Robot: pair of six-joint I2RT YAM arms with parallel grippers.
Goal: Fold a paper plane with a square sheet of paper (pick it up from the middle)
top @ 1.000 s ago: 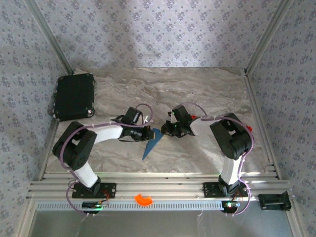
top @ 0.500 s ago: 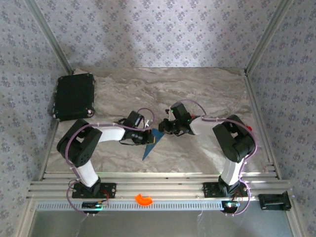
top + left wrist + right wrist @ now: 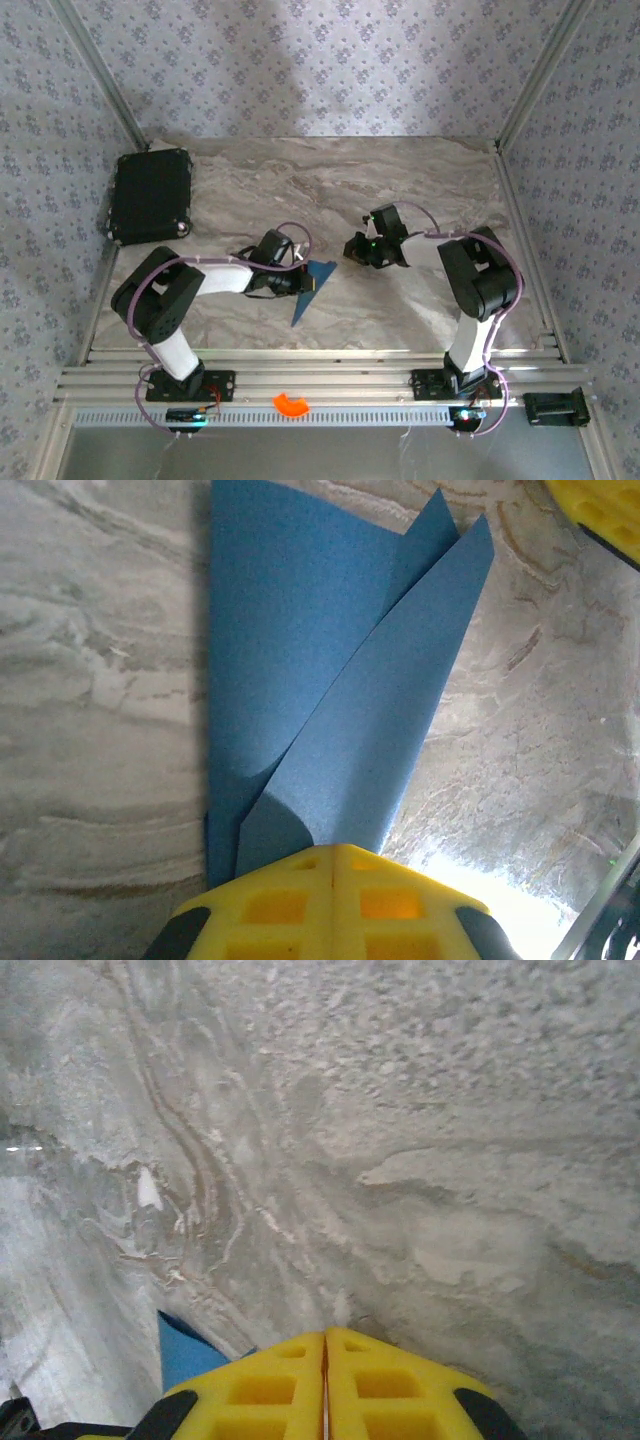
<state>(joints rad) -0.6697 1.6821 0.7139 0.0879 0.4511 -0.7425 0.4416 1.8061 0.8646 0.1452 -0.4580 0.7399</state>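
- The left gripper (image 3: 291, 280) (image 3: 333, 854) is shut on nothing, its tips resting on top of the folded blue paper sheet (image 3: 309, 287) (image 3: 300, 680), at the centre of the top view.
- The right gripper (image 3: 356, 247) (image 3: 325, 1338) is closed and empty, to the right of the sheet and apart from it, over the marble tabletop (image 3: 420, 180).

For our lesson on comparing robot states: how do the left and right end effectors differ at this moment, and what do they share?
1. The left end effector is shut on nothing, resting on top of the folded blue paper; the right end effector is shut on nothing.
2. The left one touches the paper; the right one sits apart from it, over bare table.
Shared: both are yellow, with jaws closed.
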